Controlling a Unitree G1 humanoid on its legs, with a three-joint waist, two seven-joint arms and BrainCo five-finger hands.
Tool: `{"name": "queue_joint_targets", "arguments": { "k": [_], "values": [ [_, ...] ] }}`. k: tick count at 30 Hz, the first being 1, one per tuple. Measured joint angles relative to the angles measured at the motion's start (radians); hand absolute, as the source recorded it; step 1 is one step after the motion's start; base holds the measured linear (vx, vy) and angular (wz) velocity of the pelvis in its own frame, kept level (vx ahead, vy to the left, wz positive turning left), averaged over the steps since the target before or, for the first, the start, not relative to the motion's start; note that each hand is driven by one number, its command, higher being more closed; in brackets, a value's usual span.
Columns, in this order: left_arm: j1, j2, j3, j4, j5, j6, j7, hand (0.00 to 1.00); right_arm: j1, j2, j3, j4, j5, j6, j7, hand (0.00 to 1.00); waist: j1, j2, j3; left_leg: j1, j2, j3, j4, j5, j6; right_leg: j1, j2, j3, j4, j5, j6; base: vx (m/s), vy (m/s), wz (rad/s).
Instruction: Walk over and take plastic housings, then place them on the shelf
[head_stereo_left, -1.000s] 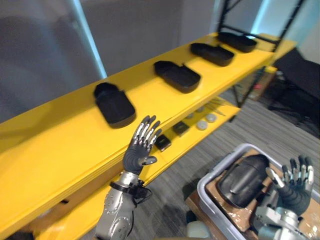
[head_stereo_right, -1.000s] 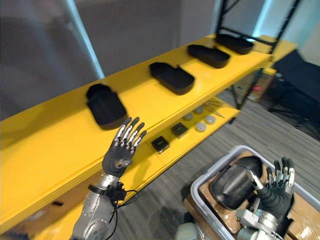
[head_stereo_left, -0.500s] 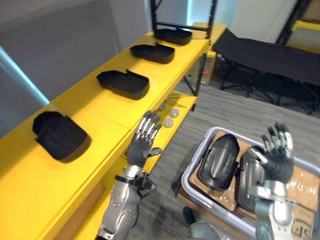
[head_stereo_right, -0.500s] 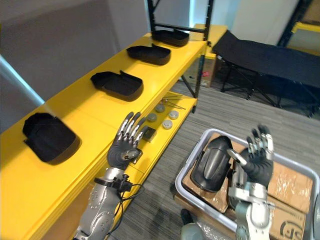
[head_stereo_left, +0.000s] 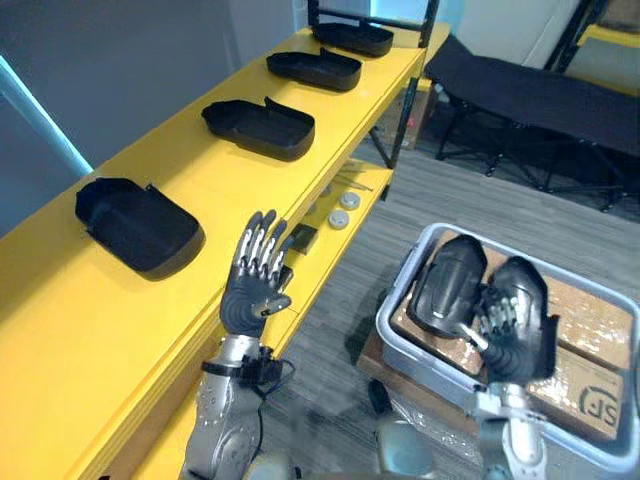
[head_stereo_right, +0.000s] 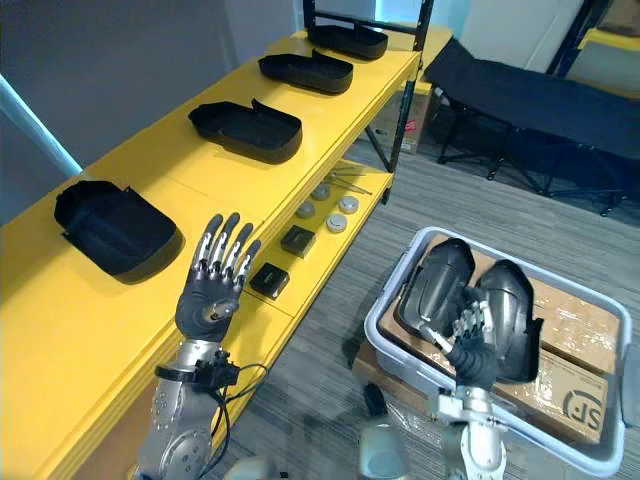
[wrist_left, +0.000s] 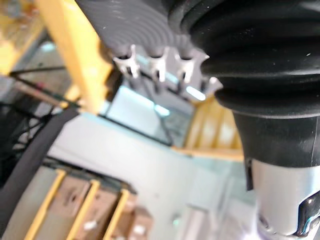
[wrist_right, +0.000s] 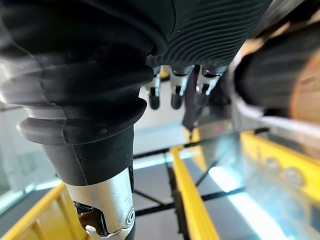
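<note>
Two dark plastic housings (head_stereo_left: 447, 285) lie side by side in a grey bin (head_stereo_left: 388, 335) near the yellow shelf (head_stereo_left: 70, 330) (four further housings (head_stereo_left: 140, 225) are spaced along its top board). The right hand (head_stereo_left: 505, 338) is raised over the bin, fingers apart and holding nothing. The left hand (head_stereo_left: 255, 290) is raised at the shelf's edge, fingers straight and spread.

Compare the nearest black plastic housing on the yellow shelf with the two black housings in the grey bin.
The shelf housing lies hollow side up, cavity showing; the two bin housings lie domed side up. The shelf housing sits in a spaced row on the yellow shelf; the bin housings sit side by side on cardboard in the grey bin, the open right hand by them. All are black plastic.
</note>
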Motion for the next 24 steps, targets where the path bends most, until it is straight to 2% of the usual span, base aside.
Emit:
{"name": "queue_joint_targets", "arguments": {
  "k": [1,3,4,5,6,8,9,10,11,12,14,15,16,17,18,19,20,21,22,24],
  "values": [
    [-0.001,0.0,0.001,-0.001,-0.004,0.005,-0.003,0.0,-0.007,0.0,0.014,-0.005,-0.001,-0.004,0.001,0.0,0.01,0.002,-0.001,-0.008,0.014,0.002,-0.008,0.014,-0.005,-0.017,-0.005,-0.028,0.056,-0.011,-0.011,-0.18,-0.013,-0.18],
    [0.003,0.003,0.013,0.0,-0.013,0.031,-0.013,0.0,-0.04,0.002,0.05,-0.01,-0.002,-0.017,-0.003,0.0,0.043,0.002,-0.002,-0.02,0.055,0.005,-0.051,0.062,-0.024,-0.04,-0.053,-0.086,0.216,-0.044,-0.038,-0.09,-0.06,-0.22],
    [0.015,0.004,0.023,0.003,-0.013,0.041,-0.021,0.0,-0.067,0.005,0.063,-0.008,-0.002,-0.019,-0.013,0.0,0.049,-0.002,-0.005,-0.03,0.081,0.008,-0.07,0.083,-0.04,-0.039,-0.095,-0.105,0.292,-0.079,-0.037,-0.05,-0.123,-0.21],
    [0.02,0.007,0.025,0.006,-0.013,0.043,-0.023,0.0,-0.078,0.008,0.071,-0.005,-0.002,-0.024,-0.024,0.0,0.053,-0.004,-0.008,-0.036,0.092,0.007,-0.078,0.094,-0.048,-0.037,-0.117,-0.107,0.323,-0.084,-0.041,-0.05,-0.187,-0.24],
    [0.022,0.014,0.024,0.017,-0.013,0.05,-0.028,0.0,-0.095,0.012,0.082,0.004,-0.003,-0.025,-0.044,0.0,0.064,-0.011,-0.012,-0.04,0.11,0.009,-0.096,0.112,-0.071,-0.021,-0.161,-0.107,0.368,-0.084,-0.042,-0.03,-0.257,-0.2],
    [0.023,0.021,0.024,0.03,-0.013,0.055,-0.038,0.0,-0.113,0.021,0.098,0.02,-0.006,-0.025,-0.083,0.0,0.067,-0.034,-0.028,-0.051,0.135,0.006,-0.107,0.132,-0.108,0.025,-0.2,-0.101,0.364,-0.049,-0.059,-0.01,-0.416,-0.16],
    [0.021,0.042,0.022,0.036,-0.012,0.057,-0.049,0.0,-0.11,0.03,0.115,0.024,-0.007,-0.023,-0.11,0.0,0.067,-0.069,-0.054,-0.063,0.135,0.002,-0.114,0.145,-0.137,0.06,-0.21,-0.094,0.309,0.054,-0.079,0.0,-0.504,-0.25],
    [0.012,0.038,0.011,0.058,-0.011,0.064,-0.06,0.0,-0.114,0.022,0.115,0.03,-0.008,-0.021,-0.132,0.0,0.068,-0.046,-0.069,-0.066,0.172,-0.006,-0.145,0.169,-0.17,0.057,-0.174,-0.102,0.287,0.002,-0.037,0.02,-0.428,-0.36],
    [0.011,0.028,-0.004,0.067,-0.011,0.065,-0.06,0.0,-0.115,0.012,0.11,0.035,-0.01,-0.021,-0.143,0.0,0.062,-0.019,-0.074,-0.055,0.197,-0.001,-0.183,0.194,-0.189,0.053,-0.15,-0.106,0.275,-0.02,-0.011,0.02,-0.306,-0.38],
    [0.01,0.018,-0.015,0.068,-0.011,0.065,-0.06,0.0,-0.114,0.007,0.107,0.042,-0.01,-0.021,-0.152,0.0,0.055,-0.015,-0.075,-0.042,0.2,0.005,-0.206,0.212,-0.197,0.057,-0.146,-0.11,0.271,-0.048,0.009,0.02,-0.27,-0.35],
    [-0.006,0.0,-0.04,0.069,-0.012,0.063,-0.039,0.0,-0.108,-0.027,0.1,0.059,-0.007,-0.013,-0.15,0.0,0.038,0.0,-0.085,-0.011,0.225,0.034,-0.224,0.237,-0.224,0.063,-0.137,-0.142,0.271,-0.164,0.118,0.02,-0.362,-0.45],
    [-0.014,-0.007,-0.04,0.076,-0.014,0.063,-0.029,0.0,-0.104,-0.037,0.092,0.059,-0.007,-0.007,-0.141,0.0,0.032,0.006,-0.089,-0.014,0.232,0.032,-0.22,0.243,-0.229,0.063,-0.137,-0.164,0.267,-0.185,0.141,0.02,-0.329,-0.38],
    [-0.03,-0.021,-0.042,0.088,-0.018,0.062,-0.018,0.0,-0.101,-0.051,0.07,0.059,-0.007,0.004,-0.124,0.0,0.02,0.015,-0.086,-0.018,0.237,0.028,-0.209,0.258,-0.224,0.07,-0.136,-0.188,0.258,-0.209,0.143,0.02,-0.305,-0.22],
    [-0.042,-0.041,-0.054,0.105,-0.022,0.061,-0.014,0.0,-0.093,-0.071,0.039,0.059,-0.007,0.022,-0.106,0.0,0.005,0.026,-0.075,-0.02,0.235,0.025,-0.184,0.287,-0.196,0.092,-0.137,-0.201,0.235,-0.224,0.133,0.01,-0.255,-0.18],
    [-0.055,-0.044,-0.075,0.118,-0.049,0.061,-0.017,0.0,-0.077,-0.086,0.006,0.059,-0.008,0.031,-0.094,0.0,-0.009,0.032,-0.066,-0.035,0.23,0.025,-0.13,0.328,-0.15,0.121,-0.143,-0.206,0.211,-0.224,0.133,0.0,-0.23,-0.09],
    [-0.059,-0.043,-0.086,0.12,-0.055,0.06,-0.018,0.0,-0.067,-0.087,-0.01,0.058,-0.008,0.035,-0.091,0.0,-0.018,0.03,-0.064,-0.049,0.225,0.028,-0.095,0.35,-0.119,0.138,-0.15,-0.206,0.195,-0.225,0.131,-0.01,-0.181,-0.05],
    [-0.059,-0.042,-0.109,0.127,-0.058,0.047,-0.029,0.0,-0.047,-0.081,-0.037,0.055,-0.003,0.032,-0.089,0.0,-0.022,0.02,-0.057,-0.066,0.209,0.036,-0.056,0.356,-0.107,0.177,-0.17,-0.209,0.153,-0.226,0.128,0.0,-0.1,-0.08],
    [-0.061,-0.044,-0.128,0.131,-0.059,0.033,-0.044,0.0,-0.028,-0.086,-0.062,0.056,0.005,0.027,-0.087,0.0,-0.022,0.032,-0.064,-0.068,0.182,0.039,-0.071,0.33,-0.12,0.188,-0.181,-0.211,0.12,-0.226,0.128,-0.03,-0.041,-0.25],
    [-0.062,-0.045,-0.147,0.13,-0.059,0.017,-0.065,0.0,-0.018,-0.092,-0.085,0.066,0.018,0.023,-0.086,0.0,-0.023,0.058,-0.064,-0.068,0.164,0.061,-0.096,0.315,-0.095,0.181,-0.178,-0.205,0.097,-0.213,0.135,-0.04,0.021,-0.19],
    [-0.067,-0.047,-0.152,0.128,-0.06,0.016,-0.067,0.0,-0.017,-0.091,-0.082,0.083,0.004,0.021,-0.088,0.0,-0.035,0.063,-0.065,-0.053,0.128,0.049,-0.163,0.297,-0.101,0.152,-0.193,-0.192,0.072,-0.191,0.148,-0.12,0.085,-0.13]
  ]
}}
